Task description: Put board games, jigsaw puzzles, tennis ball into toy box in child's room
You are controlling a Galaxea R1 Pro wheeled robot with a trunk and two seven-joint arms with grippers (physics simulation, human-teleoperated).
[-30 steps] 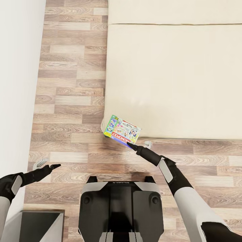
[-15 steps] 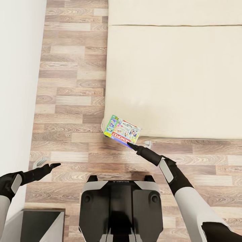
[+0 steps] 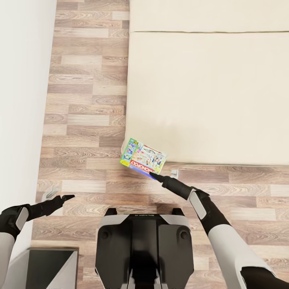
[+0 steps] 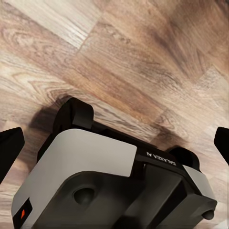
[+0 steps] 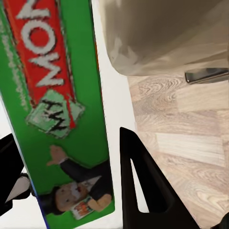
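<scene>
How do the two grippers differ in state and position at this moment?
The right gripper has its jaws shut on the board game at the bed corner; the left gripper holds nothing, its jaws open. The right reaches forward to the bed; the left hangs over bare floor. Both are black.

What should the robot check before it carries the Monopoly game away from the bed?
1. Right gripper fingers either side of the board game: ok, closed on its edge.
2. Game off the bed: cannot tell; in the head view it overlaps the mattress corner.
3. Grip secure: cannot tell; only an edge is pinched.
4. Left gripper free: ok, open, over the floor.
5. Toy box in sight: not ok.
</scene>
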